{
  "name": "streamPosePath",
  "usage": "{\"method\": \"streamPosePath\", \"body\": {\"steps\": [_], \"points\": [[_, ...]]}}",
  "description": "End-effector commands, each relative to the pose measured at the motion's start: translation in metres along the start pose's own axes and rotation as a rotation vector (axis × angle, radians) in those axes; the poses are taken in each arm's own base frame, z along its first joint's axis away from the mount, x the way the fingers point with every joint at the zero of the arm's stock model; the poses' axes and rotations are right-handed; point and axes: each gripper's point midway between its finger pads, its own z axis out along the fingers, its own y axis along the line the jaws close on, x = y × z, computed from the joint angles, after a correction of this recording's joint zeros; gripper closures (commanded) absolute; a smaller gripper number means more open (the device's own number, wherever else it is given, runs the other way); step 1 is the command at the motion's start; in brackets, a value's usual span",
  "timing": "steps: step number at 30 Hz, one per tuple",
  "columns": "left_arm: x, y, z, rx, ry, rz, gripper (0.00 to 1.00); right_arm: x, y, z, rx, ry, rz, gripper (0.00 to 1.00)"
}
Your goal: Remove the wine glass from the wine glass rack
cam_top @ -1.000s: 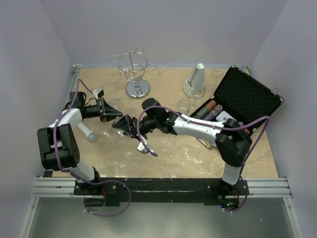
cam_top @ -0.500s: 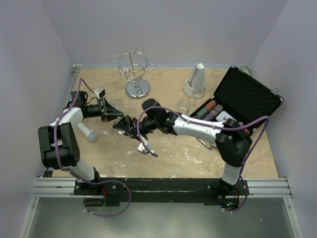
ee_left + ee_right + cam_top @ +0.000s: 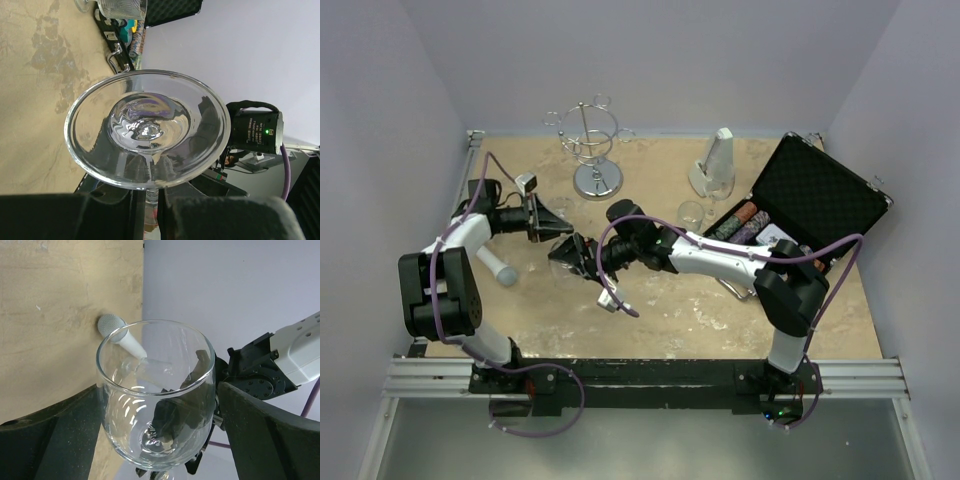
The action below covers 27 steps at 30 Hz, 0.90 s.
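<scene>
Wine glass (image 3: 155,405): held in the air above the tabletop (image 3: 670,310), left of centre, well apart from the wine glass rack (image 3: 592,150) standing by the far edge.
Right end effector (image 3: 158,390): fingers spread wide, clasping the bowl.
Left end effector (image 3: 150,200): at the glass's foot, fingers nearly together; it grips the stem.

We see soft, even light from overhead in the top view, leaving only faint shadows on the table (image 3: 670,310). In both wrist views the wine glass (image 3: 147,130) catches small bright glints and warps what lies behind it, while the dark near edges go blurry.
</scene>
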Motion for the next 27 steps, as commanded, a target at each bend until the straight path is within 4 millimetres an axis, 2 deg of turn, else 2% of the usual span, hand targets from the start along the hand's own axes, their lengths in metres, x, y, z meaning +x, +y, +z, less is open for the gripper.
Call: {"method": "streamPosePath", "body": {"steps": [1, 7, 15, 16, 23, 27], "points": [[0.003, -0.017, 0.002, 0.058, 0.048, 0.002, 1.00, 0.003, -0.042, -0.006, 0.081, 0.047, -0.272, 0.05], [0.007, -0.018, 0.004, 0.057, 0.056, 0.000, 1.00, 0.006, -0.042, -0.008, 0.079, 0.072, -0.268, 0.05], [0.007, -0.018, 0.006, 0.053, 0.059, 0.003, 1.00, 0.008, -0.044, -0.009, 0.066, 0.087, -0.253, 0.24], [0.006, -0.018, 0.006, 0.051, 0.056, 0.004, 0.98, 0.009, -0.046, -0.011, 0.068, 0.094, -0.240, 0.27], [0.008, -0.017, 0.006, 0.059, 0.060, -0.013, 0.67, 0.013, -0.052, -0.022, 0.079, 0.138, -0.125, 0.39], [0.008, -0.016, 0.002, 0.036, 0.029, 0.001, 0.57, 0.011, -0.056, -0.031, 0.114, 0.156, -0.037, 0.44]]}}
